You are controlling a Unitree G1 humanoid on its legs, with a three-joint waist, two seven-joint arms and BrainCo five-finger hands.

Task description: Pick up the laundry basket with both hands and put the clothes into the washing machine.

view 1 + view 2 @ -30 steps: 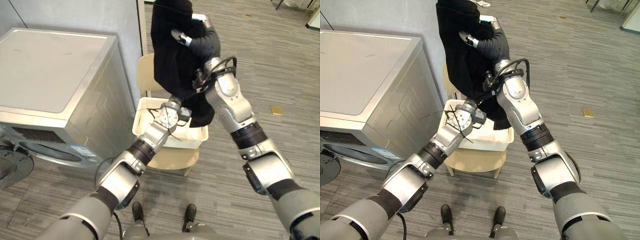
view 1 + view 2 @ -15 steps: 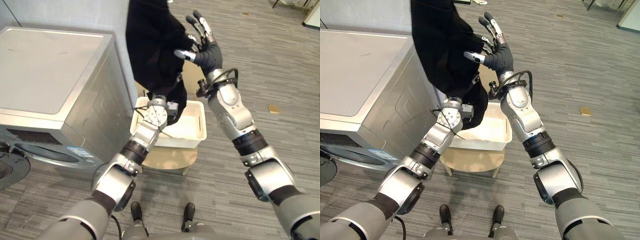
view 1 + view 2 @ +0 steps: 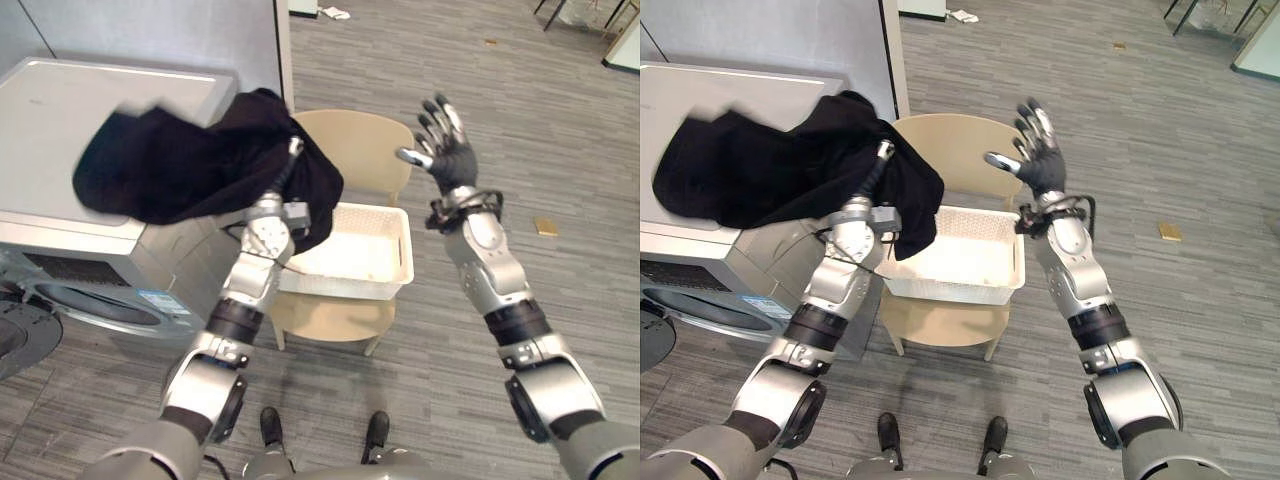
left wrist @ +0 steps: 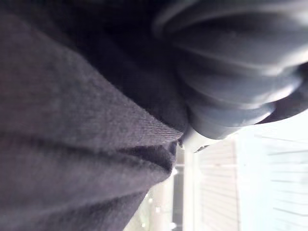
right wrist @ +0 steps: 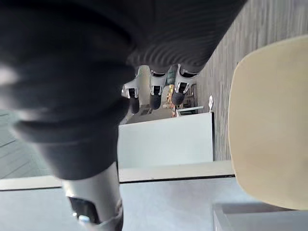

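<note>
A beige chair (image 3: 352, 142) stands on grey plank floor (image 3: 565, 105), a small tan block (image 3: 547, 227) lying well apart.

garment (image 3: 180, 165): matt black knit cloth | basket (image 3: 385, 262): cream plastic

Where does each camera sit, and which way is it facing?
Left eye view: head, down at black cloth garment by grey washing machine; both arms show.
Right eye view: beside it, sharing that scene and white plastic basket; open right hand raised.
Left wrist view: against the garment, past left hand.
Right wrist view: along fingers toward beige chair.
</note>
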